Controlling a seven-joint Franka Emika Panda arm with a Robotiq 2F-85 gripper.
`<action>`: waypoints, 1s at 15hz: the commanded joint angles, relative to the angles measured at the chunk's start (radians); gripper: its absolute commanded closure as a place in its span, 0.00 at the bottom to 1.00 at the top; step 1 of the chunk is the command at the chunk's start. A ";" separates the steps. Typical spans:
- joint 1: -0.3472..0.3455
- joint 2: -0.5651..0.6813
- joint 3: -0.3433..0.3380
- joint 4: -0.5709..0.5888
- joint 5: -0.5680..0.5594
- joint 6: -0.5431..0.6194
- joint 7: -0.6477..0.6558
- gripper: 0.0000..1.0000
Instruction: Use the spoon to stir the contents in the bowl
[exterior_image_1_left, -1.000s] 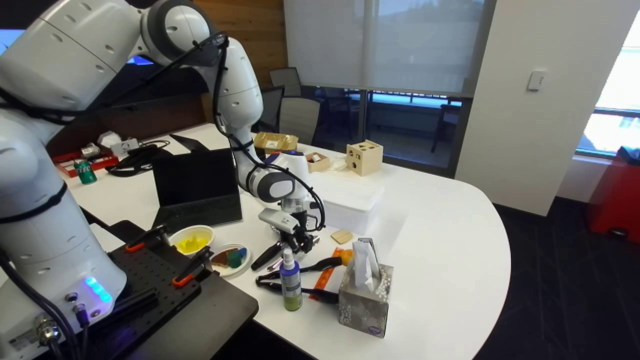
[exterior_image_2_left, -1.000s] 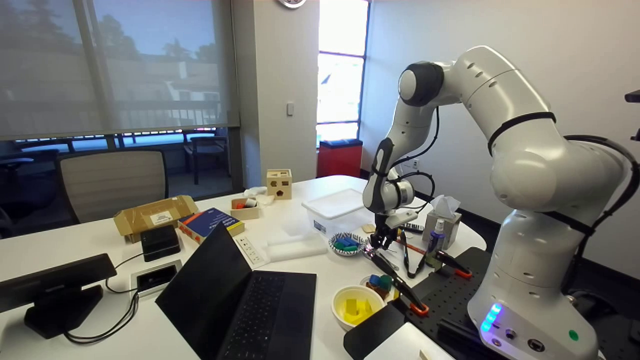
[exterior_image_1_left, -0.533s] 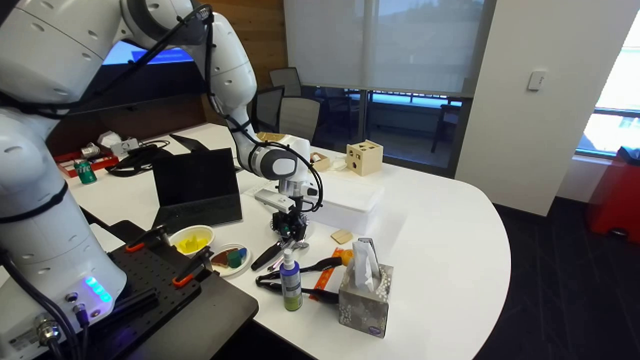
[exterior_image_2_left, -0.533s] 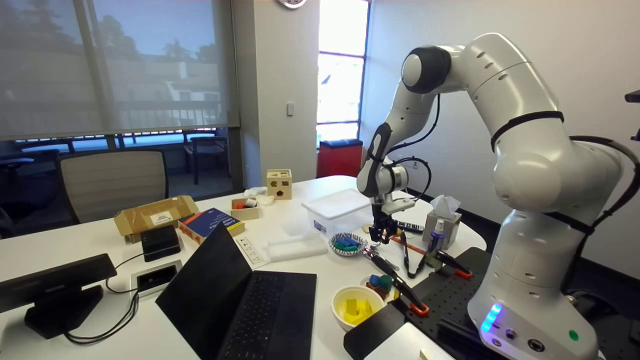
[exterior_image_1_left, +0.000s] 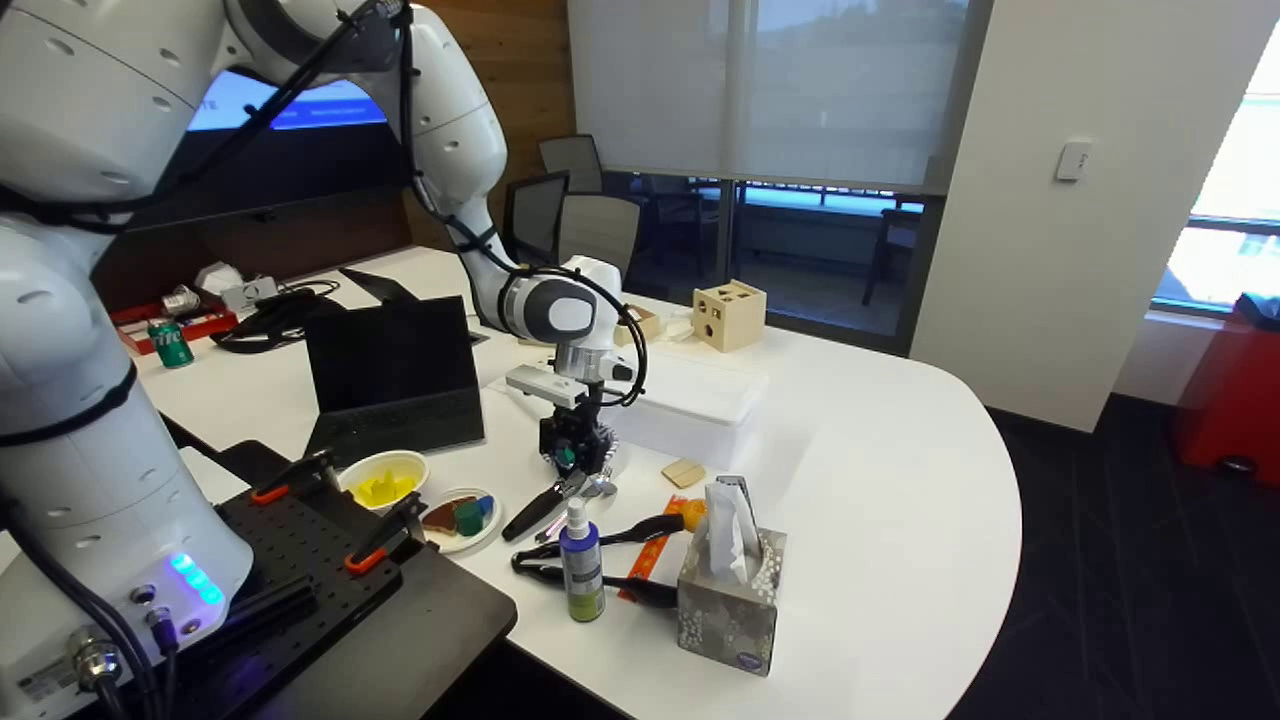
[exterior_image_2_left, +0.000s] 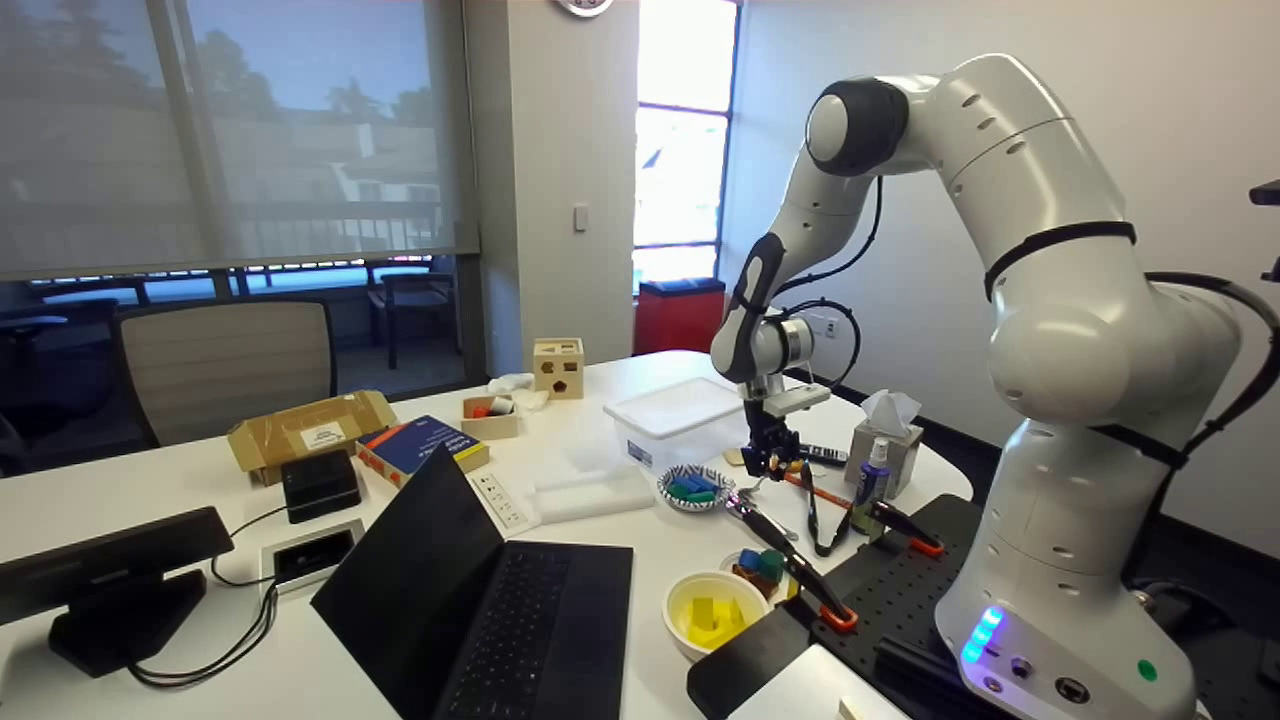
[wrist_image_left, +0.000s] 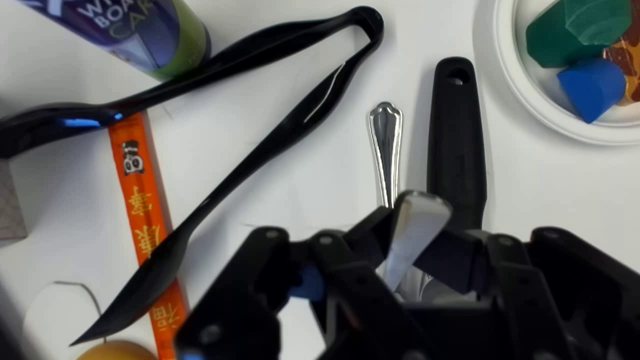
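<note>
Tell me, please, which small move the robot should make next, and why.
Perhaps bring the gripper over the patterned bowl. The wrist view shows the gripper apparently shut on what looks like the spoon; in an exterior view the bowl, holding blue and green pieces, stands beside the gripper, not beneath.

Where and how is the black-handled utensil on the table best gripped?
Probably mid-handle, from straight above, closing across the narrow width. In the wrist view the black-handled utensil lies lengthwise on the table, its handle long and straight, apart from the silver utensil on one side and the white plate on the other, likely leaving finger room.
</note>
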 joint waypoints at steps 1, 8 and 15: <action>0.015 -0.006 -0.018 0.009 -0.044 -0.073 0.047 0.98; 0.011 0.037 -0.016 0.063 -0.088 -0.134 0.044 1.00; -0.003 0.097 -0.018 0.125 -0.086 -0.108 0.045 0.66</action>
